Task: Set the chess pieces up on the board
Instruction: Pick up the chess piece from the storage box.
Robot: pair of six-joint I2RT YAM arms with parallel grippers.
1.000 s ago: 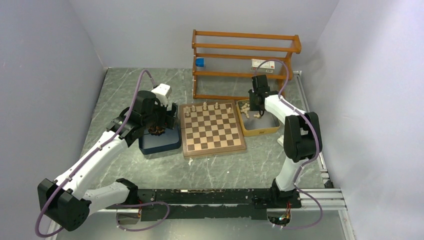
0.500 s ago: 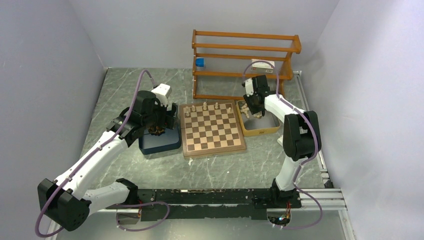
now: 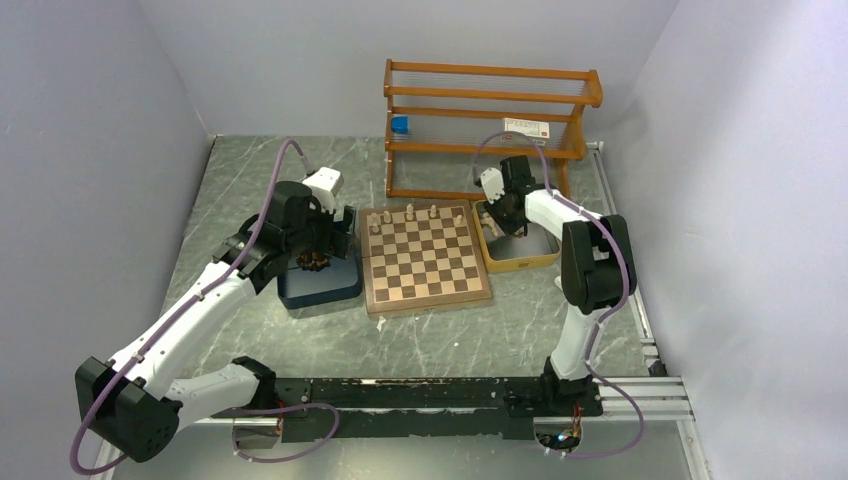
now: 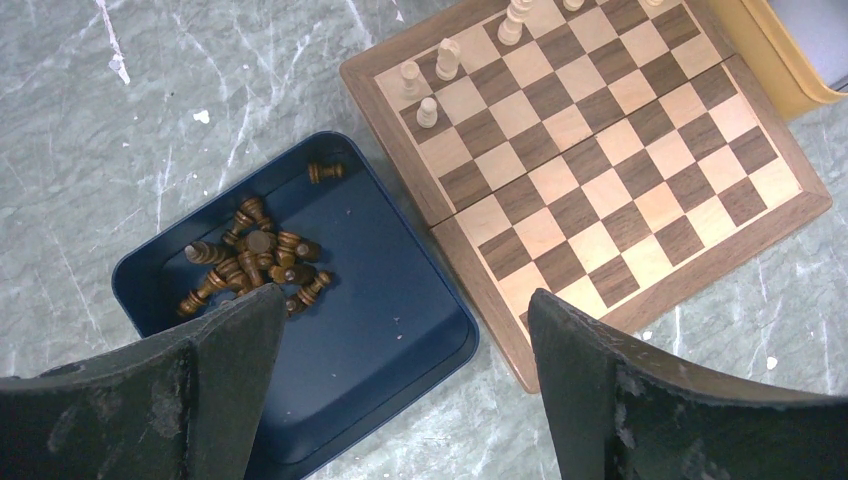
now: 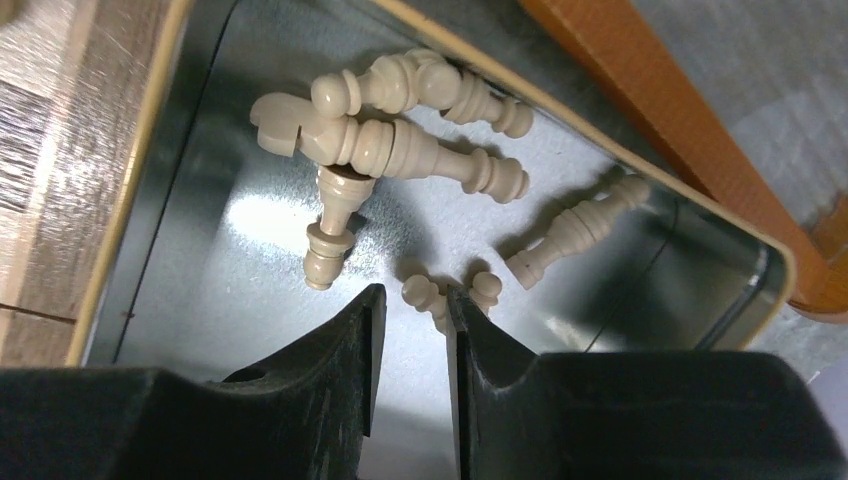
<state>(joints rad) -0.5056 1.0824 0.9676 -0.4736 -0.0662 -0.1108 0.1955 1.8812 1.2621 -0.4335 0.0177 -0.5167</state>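
Observation:
The board (image 3: pixel 425 262) lies mid-table, with a few pale chess pieces (image 3: pixel 410 212) standing along its far rows. Several dark pieces (image 4: pixel 250 265) lie heaped in a dark blue tray (image 4: pixel 380 300) left of the board (image 4: pixel 600 170). My left gripper (image 4: pixel 405 320) hangs wide open above that tray's far right corner, empty. My right gripper (image 5: pixel 415 295) is low inside the tan tray (image 5: pixel 130 200), jaws a narrow gap apart, nothing clamped. Several pale pieces (image 5: pixel 400 145) lie ahead of it. A small pawn (image 5: pixel 420 292) lies at the tips, against the right finger.
A wooden rack (image 3: pixel 490 110) stands behind the board and tan tray (image 3: pixel 520 264), close to my right gripper (image 3: pixel 497 222); it holds a blue cube (image 3: pixel 400 125) and a white card (image 3: pixel 527 127). The blue tray (image 3: pixel 320 288) touches the board's left edge.
My right gripper has dropped a little and turned in the tan tray's far end. The left arm has not moved.

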